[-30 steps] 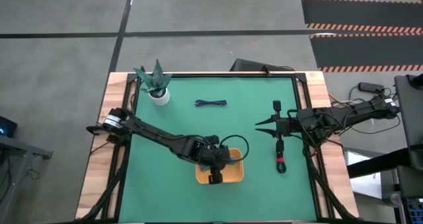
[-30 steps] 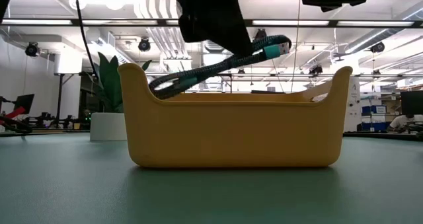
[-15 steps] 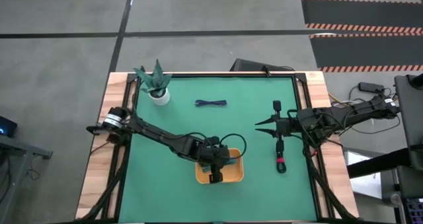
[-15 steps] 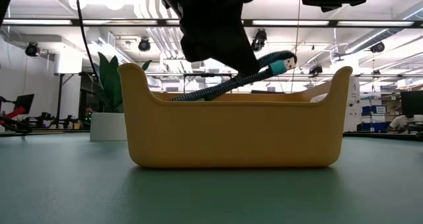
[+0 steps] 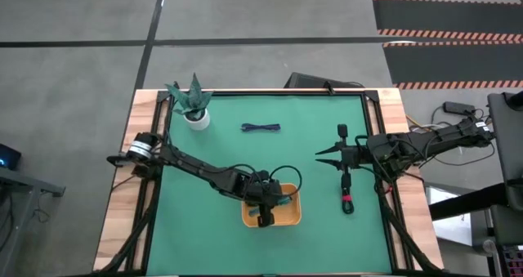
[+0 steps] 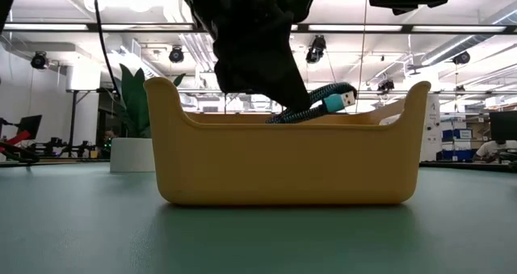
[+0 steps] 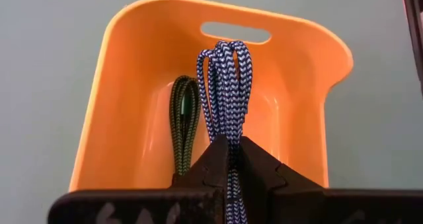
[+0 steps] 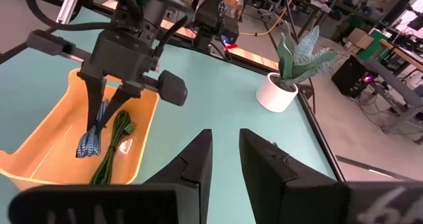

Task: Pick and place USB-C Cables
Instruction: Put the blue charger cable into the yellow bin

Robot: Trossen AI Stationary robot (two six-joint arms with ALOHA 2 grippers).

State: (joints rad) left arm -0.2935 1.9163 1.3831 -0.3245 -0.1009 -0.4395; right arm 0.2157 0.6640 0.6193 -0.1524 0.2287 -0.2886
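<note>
Hanging low over the orange tray (image 5: pixel 288 217), the left hand (image 5: pixel 263 202) pinches the teal cable (image 7: pixel 225 85) tight, its loops dangling beside the green cable (image 7: pixel 184 121) on the tray floor. The right hand (image 5: pixel 328 155), narrowly parted, hovers by the black cable with a red band (image 5: pixel 346 194). Farthest lies the dark blue cable (image 5: pixel 261 128).

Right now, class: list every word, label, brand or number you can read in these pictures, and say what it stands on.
None can be read.
The tray, cables and plant pot bear no text.
The pale marks on the left gripper are too blurred to read.
</note>
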